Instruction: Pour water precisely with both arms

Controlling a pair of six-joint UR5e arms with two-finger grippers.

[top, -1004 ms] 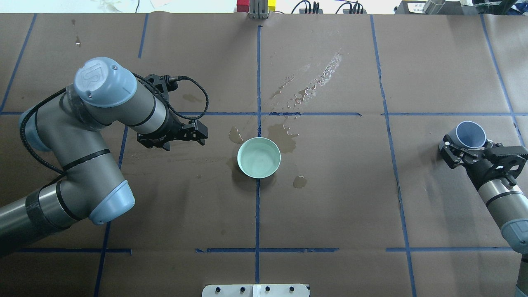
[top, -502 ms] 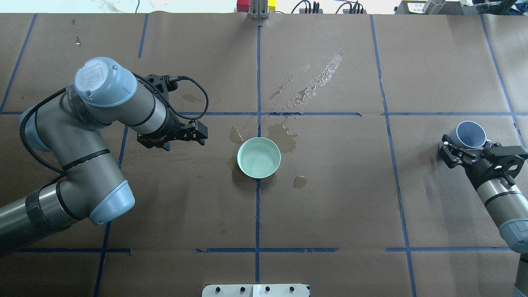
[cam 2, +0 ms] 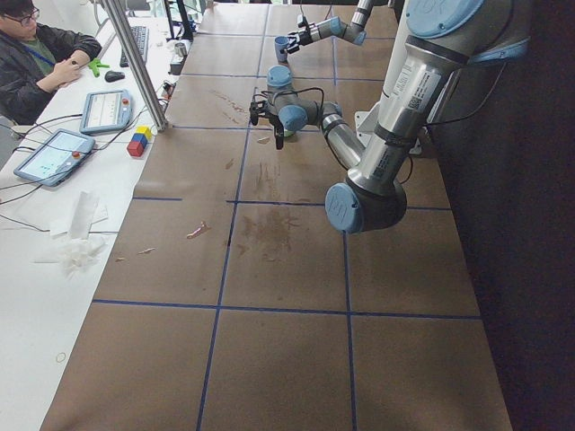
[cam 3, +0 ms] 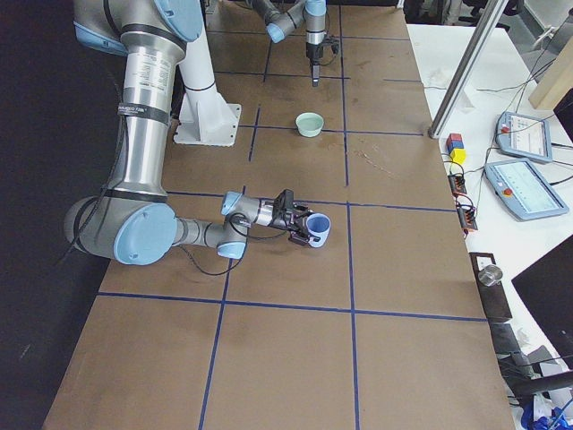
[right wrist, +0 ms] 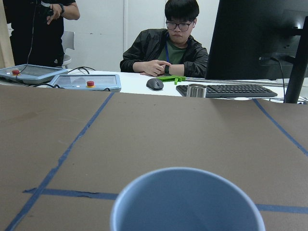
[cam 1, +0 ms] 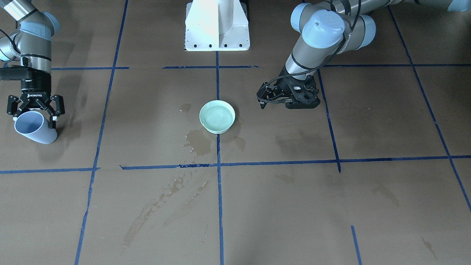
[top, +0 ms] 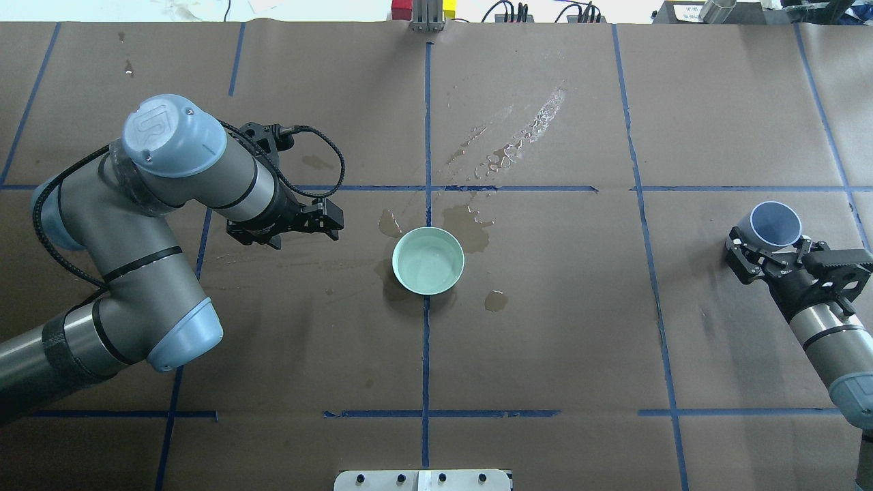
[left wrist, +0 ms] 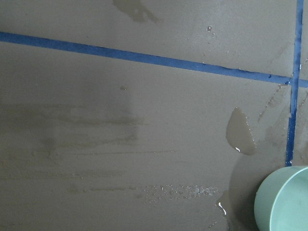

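Observation:
A mint-green bowl [top: 428,260] stands at the table's middle and also shows in the front view [cam 1: 217,116]. Water [top: 426,262] shows in it as a faint sheen. My right gripper [top: 769,247] is open around a blue-grey cup [top: 774,224] at the far right, roughly upright and low over the table; it also shows in the front view [cam 1: 35,127]. Its rim fills the bottom of the right wrist view [right wrist: 187,202]. My left gripper [top: 331,221] points down, open and empty, left of the bowl.
Spilled puddles [top: 470,225] lie around the bowl and a wet streak [top: 525,133] beyond it. The white pedestal [cam 1: 217,25] stands at the robot's side. Operators, control tablets [cam 3: 528,184] and coloured blocks [cam 3: 455,143] are past the far edge.
My right gripper has shifted the cup slightly, a little more upright. The left arm and the bowl have not moved.

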